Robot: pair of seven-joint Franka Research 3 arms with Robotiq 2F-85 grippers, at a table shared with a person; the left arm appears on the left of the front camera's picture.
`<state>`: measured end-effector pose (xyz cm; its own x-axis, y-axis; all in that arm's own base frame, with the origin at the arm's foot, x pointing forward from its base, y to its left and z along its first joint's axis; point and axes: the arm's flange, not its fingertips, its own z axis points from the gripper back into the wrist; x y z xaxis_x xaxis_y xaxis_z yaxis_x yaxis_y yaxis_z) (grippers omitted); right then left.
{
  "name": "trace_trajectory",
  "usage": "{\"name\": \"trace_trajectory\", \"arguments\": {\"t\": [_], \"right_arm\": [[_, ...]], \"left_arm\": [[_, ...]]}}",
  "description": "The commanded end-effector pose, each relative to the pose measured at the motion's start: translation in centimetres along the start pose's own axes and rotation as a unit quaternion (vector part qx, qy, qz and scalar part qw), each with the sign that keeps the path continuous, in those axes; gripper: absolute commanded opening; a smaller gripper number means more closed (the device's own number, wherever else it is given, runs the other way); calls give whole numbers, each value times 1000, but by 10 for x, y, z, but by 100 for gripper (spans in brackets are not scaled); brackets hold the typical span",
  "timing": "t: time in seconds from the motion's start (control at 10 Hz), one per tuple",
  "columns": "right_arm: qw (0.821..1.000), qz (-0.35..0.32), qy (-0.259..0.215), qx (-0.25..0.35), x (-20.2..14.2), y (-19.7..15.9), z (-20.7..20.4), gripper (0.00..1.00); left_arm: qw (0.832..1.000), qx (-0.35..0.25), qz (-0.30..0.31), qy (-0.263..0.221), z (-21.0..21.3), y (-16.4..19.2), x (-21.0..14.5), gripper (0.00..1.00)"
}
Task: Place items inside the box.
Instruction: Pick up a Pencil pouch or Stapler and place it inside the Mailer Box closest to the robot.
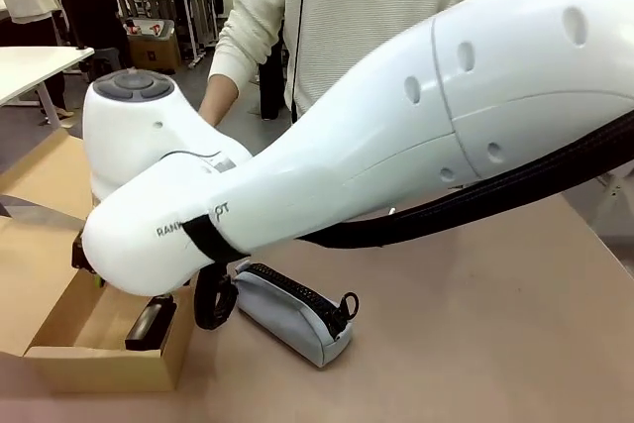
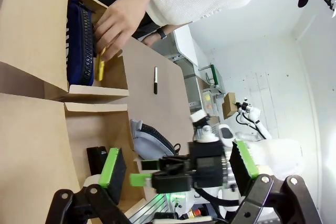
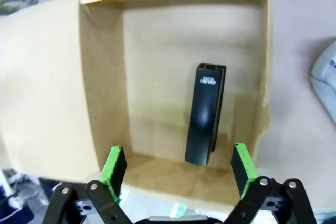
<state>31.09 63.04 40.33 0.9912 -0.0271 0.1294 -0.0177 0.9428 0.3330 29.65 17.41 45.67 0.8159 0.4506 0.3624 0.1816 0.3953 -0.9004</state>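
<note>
Front view: the white right arm reached over an open brown cardboard box. A black metal stapler lay inside it, and a grey fabric zip pouch lay just beside it.

Left wrist view: the left gripper stood wide, holding nothing. Beyond its fingers, a person's hand touched a yellow utility knife beside a dark blue fabric pouch. A slim black marker lay apart from them.

Right wrist view: the right gripper was spread wide and empty. The stapler lay on the box floor just beyond its fingers.

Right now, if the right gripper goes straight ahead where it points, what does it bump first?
Probably the black stapler lying inside the box, just ahead of the open right gripper; depth is hard to judge.
</note>
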Motion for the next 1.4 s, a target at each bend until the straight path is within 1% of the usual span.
{"name": "trace_trajectory", "arguments": {"t": [0.0, 0.1, 0.2, 0.3, 0.4, 0.5, 0.6, 0.7, 0.9, 1.0, 1.1, 1.2, 1.3], "right_arm": [[998, 23, 50, 37, -14, -65, 76, 100], [991, 56, 109, 46, -27, -102, 116, 100], [975, 60, 206, 59, -49, -142, 151, 100], [973, 32, 228, 24, -73, -171, 168, 100], [975, 41, 216, 36, -100, -195, 185, 100], [982, 20, 181, 41, -123, -218, 199, 100], [988, -46, 125, 74, -129, -214, 198, 100], [975, 32, 212, 50, -110, -161, 171, 100], [975, 32, 212, 50, -110, -161, 171, 100], [980, 11, 190, 54, -128, -192, 188, 100], [980, 7, 174, 93, -109, -225, 196, 100], [976, -3, 161, 146, -96, -267, 209, 100], [968, -24, 144, 205, -85, -308, 220, 100]], "left_arm": [[1000, -7, -14, -1, 2, 0, -1, 100], [1000, -7, -14, -1, 2, 0, -1, 100], [1000, -7, -14, -1, 2, 0, -1, 100], [1000, -7, -14, -1, 2, 0, -1, 100], [1000, -7, -14, -1, 2, 0, -1, 100], [1000, -7, -14, -1, 2, 0, -1, 100], [1000, -7, -14, -1, 2, 0, -1, 100], [1000, -7, -14, -1, 2, 0, -1, 100], [1000, -7, -14, -1, 2, 0, -1, 100], [1000, -7, -14, -1, 2, 0, -1, 100], [1000, -7, -14, -1, 2, 0, -1, 100], [1000, -7, -14, -1, 2, 0, -1, 100], [1000, -7, -14, -1, 2, 0, -1, 100]]}}
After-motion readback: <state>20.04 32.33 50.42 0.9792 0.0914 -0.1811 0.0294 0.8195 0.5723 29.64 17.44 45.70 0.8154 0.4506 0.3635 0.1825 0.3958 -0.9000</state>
